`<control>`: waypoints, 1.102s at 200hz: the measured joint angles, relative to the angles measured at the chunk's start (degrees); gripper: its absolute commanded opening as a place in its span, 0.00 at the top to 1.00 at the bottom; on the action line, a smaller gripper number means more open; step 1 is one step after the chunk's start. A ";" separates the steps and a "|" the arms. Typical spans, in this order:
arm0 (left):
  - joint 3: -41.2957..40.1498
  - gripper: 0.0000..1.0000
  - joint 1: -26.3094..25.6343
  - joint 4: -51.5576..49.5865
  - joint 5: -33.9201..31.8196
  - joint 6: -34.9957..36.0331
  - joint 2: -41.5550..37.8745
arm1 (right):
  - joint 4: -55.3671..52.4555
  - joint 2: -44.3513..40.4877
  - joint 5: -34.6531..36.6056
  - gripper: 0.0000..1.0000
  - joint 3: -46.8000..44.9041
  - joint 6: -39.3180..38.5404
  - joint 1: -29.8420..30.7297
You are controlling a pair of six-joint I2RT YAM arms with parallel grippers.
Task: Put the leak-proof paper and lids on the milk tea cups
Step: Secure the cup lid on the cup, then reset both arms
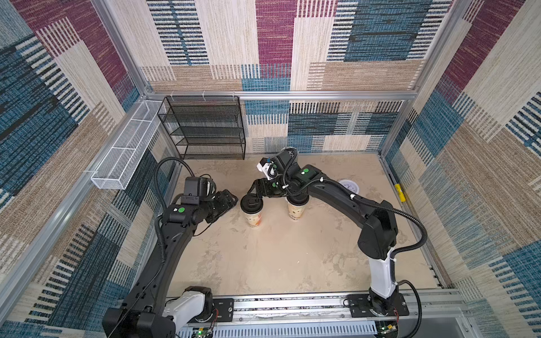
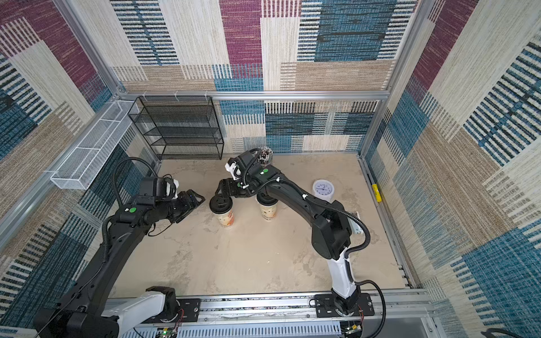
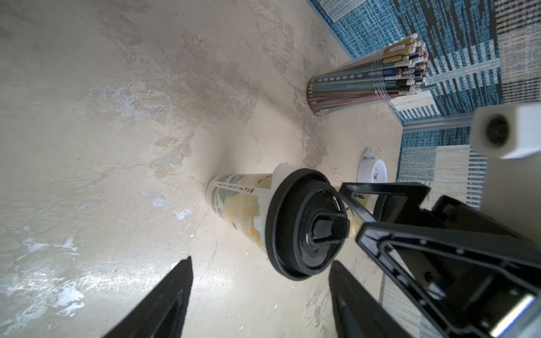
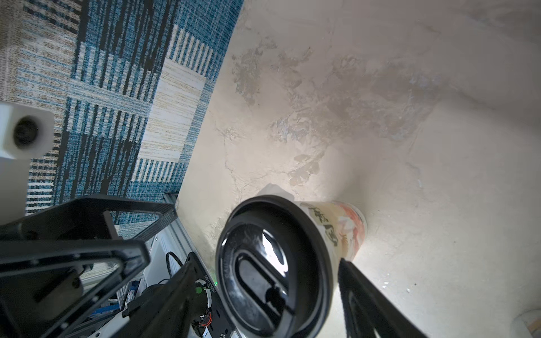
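Note:
Two milk tea cups stand mid-table, and both wear black lids. The red-orange cup has its lid between the spread fingers of my right gripper, which is open. A whitish edge of leak-proof paper peeks out from under that lid. The beige-brown cup stands under my right arm, its top partly hidden. My left gripper is open and empty, just left of the red-orange cup.
A clear cylinder of coloured sticks stands at the back wall. A white clock sits to the right. A black wire rack and a white wire basket fill the back left corner.

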 measured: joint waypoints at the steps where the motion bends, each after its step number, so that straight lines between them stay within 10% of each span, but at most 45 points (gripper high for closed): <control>1: -0.02 0.21 0.02 0.00 -0.22 0.00 -0.09 | -0.13 -0.11 0.09 0.20 0.20 0.00 0.00; 52: -5.86 0.07 0.31 2.01 -17.57 2.21 -7.56 | 2.89 -17.33 12.22 0.20 -5.44 -5.77 -0.85; 91: -17.18 0.00 0.94 13.20 -28.24 12.87 -9.49 | 18.14 -45.42 38.18 0.09 -43.06 -13.42 -9.40; 125: -23.43 0.00 4.13 24.74 -32.13 22.34 -3.26 | 33.90 -58.47 48.35 0.05 -76.17 -20.33 -29.49; 170: -35.28 0.01 6.43 44.85 -30.40 30.34 3.48 | 60.54 -47.76 39.52 0.00 -93.31 -25.59 -40.09; 220: -39.04 0.00 7.85 67.21 -23.89 36.46 12.41 | 86.90 -31.08 27.28 0.03 -91.34 -28.65 -44.81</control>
